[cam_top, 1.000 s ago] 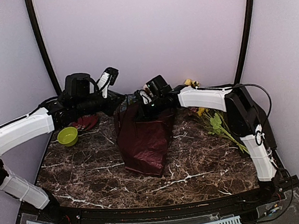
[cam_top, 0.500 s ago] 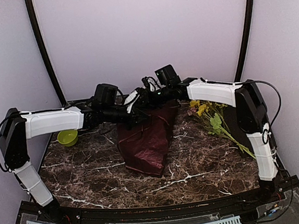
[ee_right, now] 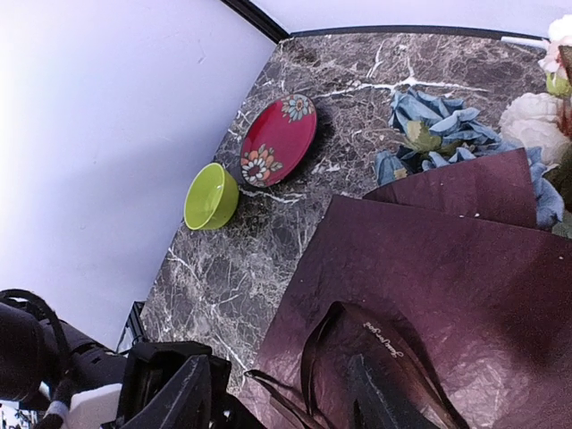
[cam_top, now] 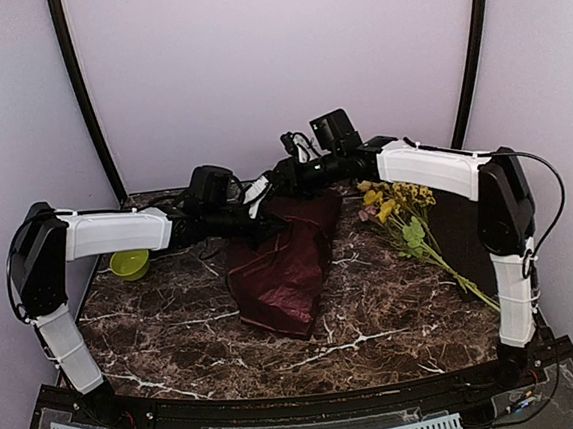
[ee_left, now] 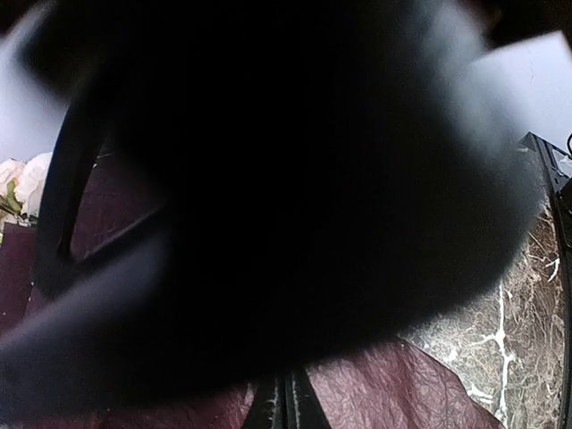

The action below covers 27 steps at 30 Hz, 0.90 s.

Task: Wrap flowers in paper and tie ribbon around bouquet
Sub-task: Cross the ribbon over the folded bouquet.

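The left hand (ee_left: 286,407) is closing tight, its fingers pressed together just above the paper (cam_top: 282,275). A dark blur is covering most of its own camera, so I cannot tell if anything is pinched between them. The right hand (cam_top: 281,178) is hovering just beside the left one, at the far end of the bundle; its fingers are standing partly open.

Directly under the right hand, thin dark loops of the ribbon (ee_right: 306,357) are lying loose on the crinkled burgundy sheet. A little ahead of this hand, the flowers (ee_right: 429,125) are sticking out past the paper's edge, blue cluster and pale roses together. The bundle is lying flat on the table (cam_top: 177,334), its other end pointing toward the arm bases.

The step in hand is probably getting the ribbon around the wrapped stems. To do it well, one hand should be holding the paper folded while the other is leading the strand under the narrow part, well behind the blossoms, pulling gently so the sheet is not opening.

Farther away on the left hand's outer side a green bowl (ee_right: 212,195) and a red plate (ee_right: 279,138) are sitting; yellow stems (cam_top: 407,214) are lying beyond the right hand.
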Each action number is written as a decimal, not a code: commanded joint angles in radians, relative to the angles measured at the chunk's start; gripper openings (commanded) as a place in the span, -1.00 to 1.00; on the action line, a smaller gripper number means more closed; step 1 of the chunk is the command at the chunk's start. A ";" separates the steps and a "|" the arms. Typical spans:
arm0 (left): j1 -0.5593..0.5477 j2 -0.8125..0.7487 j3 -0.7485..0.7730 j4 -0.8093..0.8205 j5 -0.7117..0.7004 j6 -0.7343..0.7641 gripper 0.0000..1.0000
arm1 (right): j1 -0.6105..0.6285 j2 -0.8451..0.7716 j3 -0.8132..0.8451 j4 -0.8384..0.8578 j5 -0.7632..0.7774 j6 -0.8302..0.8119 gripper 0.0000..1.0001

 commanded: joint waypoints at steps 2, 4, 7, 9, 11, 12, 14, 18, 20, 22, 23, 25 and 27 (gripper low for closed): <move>0.007 -0.013 0.016 0.042 -0.049 -0.013 -1.00 | -0.039 -0.093 -0.093 0.059 -0.059 -0.047 0.03; 0.011 -0.012 0.023 0.050 -0.057 -0.019 -1.00 | -0.052 -0.133 -0.144 0.090 -0.088 -0.082 -0.06; 0.015 -0.004 0.048 0.041 -0.063 -0.018 -1.00 | -0.052 -0.159 -0.198 0.061 -0.094 -0.172 -0.25; 0.017 -0.003 0.056 0.037 -0.071 -0.008 -1.00 | -0.051 -0.169 -0.241 0.051 -0.093 -0.208 -0.32; 0.018 -0.004 0.059 0.037 -0.080 0.002 -1.00 | -0.051 -0.178 -0.281 0.071 -0.097 -0.218 -0.33; 0.019 -0.004 0.060 0.036 -0.079 0.006 -1.00 | -0.049 -0.178 -0.297 0.089 -0.106 -0.219 -0.31; 0.020 -0.001 0.066 0.032 -0.078 0.013 -1.00 | -0.041 -0.169 -0.303 0.106 -0.117 -0.221 -0.25; 0.022 0.008 0.080 0.018 -0.072 0.020 -1.00 | -0.024 -0.124 -0.251 0.073 -0.109 -0.248 -0.19; 0.023 0.010 0.089 0.011 -0.068 0.026 -1.00 | -0.022 -0.110 -0.241 0.077 -0.112 -0.250 -0.21; 0.024 0.010 0.094 0.002 -0.060 0.031 -1.00 | -0.021 -0.101 -0.235 0.079 -0.098 -0.242 -0.33; 0.023 0.010 0.099 -0.004 -0.054 0.031 -1.00 | -0.021 -0.097 -0.229 0.077 -0.088 -0.240 -0.40; 0.025 0.007 0.099 -0.009 -0.035 0.032 -1.00 | -0.021 -0.084 -0.218 0.076 -0.085 -0.239 -0.50; 0.025 0.004 0.097 -0.012 -0.016 0.035 -1.00 | -0.021 -0.074 -0.212 0.077 -0.087 -0.237 -0.60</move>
